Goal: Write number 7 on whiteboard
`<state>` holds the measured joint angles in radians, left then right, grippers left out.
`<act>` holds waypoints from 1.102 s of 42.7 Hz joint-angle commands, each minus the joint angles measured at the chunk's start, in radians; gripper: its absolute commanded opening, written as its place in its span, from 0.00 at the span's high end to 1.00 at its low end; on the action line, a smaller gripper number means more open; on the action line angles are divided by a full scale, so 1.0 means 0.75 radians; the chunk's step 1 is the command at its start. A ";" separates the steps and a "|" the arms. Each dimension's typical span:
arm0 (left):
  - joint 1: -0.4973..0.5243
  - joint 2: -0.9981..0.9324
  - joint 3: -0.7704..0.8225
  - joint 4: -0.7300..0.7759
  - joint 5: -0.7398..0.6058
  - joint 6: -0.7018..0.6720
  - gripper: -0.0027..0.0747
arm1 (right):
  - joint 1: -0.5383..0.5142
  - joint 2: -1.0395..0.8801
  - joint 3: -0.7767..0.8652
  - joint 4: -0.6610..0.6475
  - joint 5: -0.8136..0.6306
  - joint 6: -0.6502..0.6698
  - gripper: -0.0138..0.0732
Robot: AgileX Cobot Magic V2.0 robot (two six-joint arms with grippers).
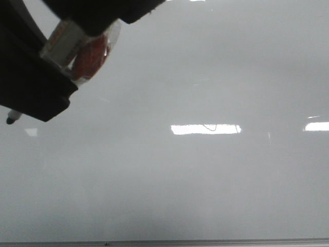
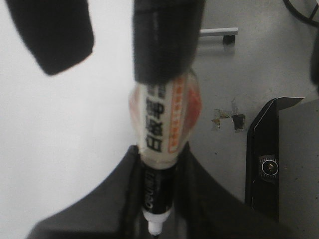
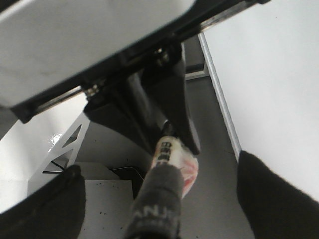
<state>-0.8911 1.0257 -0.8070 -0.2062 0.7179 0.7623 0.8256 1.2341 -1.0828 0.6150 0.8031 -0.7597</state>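
Note:
The whiteboard (image 1: 205, 180) fills the front view, glossy and pale grey. No whole number 7 shows; only a faint short dark curve (image 1: 208, 126) lies in a bright reflection. My left gripper (image 1: 36, 87) at the top left is shut on a marker (image 1: 87, 51) with a white and orange label. Its tip (image 1: 11, 119) pokes out below the gripper, over the board's left part. In the left wrist view the marker (image 2: 164, 124) runs between the closed fingers of the left gripper (image 2: 157, 199). My right gripper (image 3: 159, 199) is open, its fingers (image 3: 274, 194) wide apart around the marker's dark grey rear end (image 3: 154, 209).
A thin grey frame edge (image 1: 205, 242) runs along the board's bottom. Beside the board, the left wrist view shows a grey surface with a black bracket (image 2: 269, 159) and a metal handle (image 2: 219, 32). A white metal stand (image 3: 60, 144) shows in the right wrist view.

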 commanded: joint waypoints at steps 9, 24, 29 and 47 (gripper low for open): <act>-0.009 -0.025 -0.042 -0.020 -0.095 -0.001 0.99 | 0.004 0.024 -0.091 0.049 0.048 -0.019 0.40; -0.009 -0.035 -0.042 -0.020 -0.170 -0.010 0.94 | 0.004 0.024 -0.091 0.052 0.066 -0.019 0.92; -0.009 -0.040 -0.042 -0.020 -0.170 -0.049 0.68 | -0.001 0.024 -0.091 0.052 0.064 -0.019 0.92; -0.009 -0.424 0.156 -0.022 -0.148 -0.193 0.41 | -0.234 0.024 -0.069 0.051 0.029 -0.019 0.92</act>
<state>-0.8911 0.7888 -0.7001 -0.2055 0.6713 0.6703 0.6868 1.2743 -1.1166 0.6143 0.8637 -0.7637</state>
